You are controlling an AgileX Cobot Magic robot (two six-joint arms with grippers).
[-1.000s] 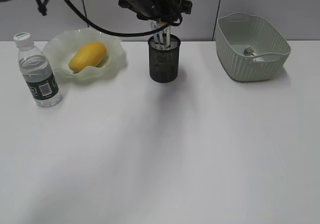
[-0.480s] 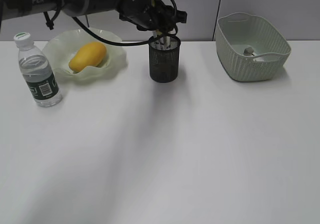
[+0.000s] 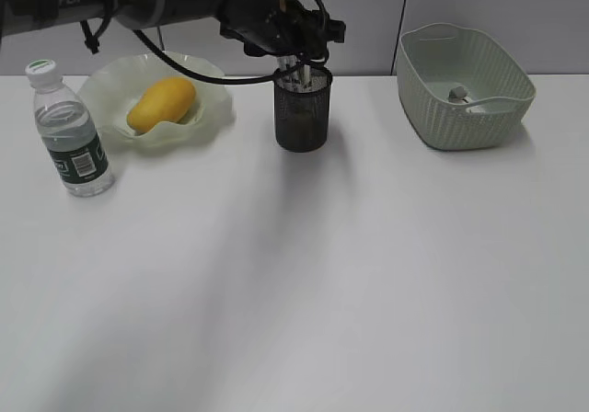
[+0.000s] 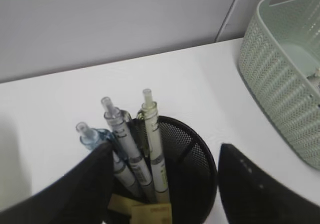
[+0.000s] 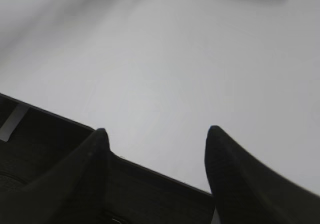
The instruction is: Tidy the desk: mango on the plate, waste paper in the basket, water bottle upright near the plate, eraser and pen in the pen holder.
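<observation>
My left gripper hangs right over the black mesh pen holder at the back middle of the desk. In the left wrist view its jaws are open on either side of the pen holder, with three pens leaning inside and a yellowish eraser at the bottom. The mango lies in the wavy plate. The water bottle stands upright left of the plate. The waste paper lies in the basket. My right gripper is open and empty over bare desk.
The basket stands right of the pen holder at the back right. A grey wall runs behind the desk. The dark front edge of the desk shows under the right gripper in the right wrist view.
The left gripper has come down slightly over the pen holder. Nothing else moved.
</observation>
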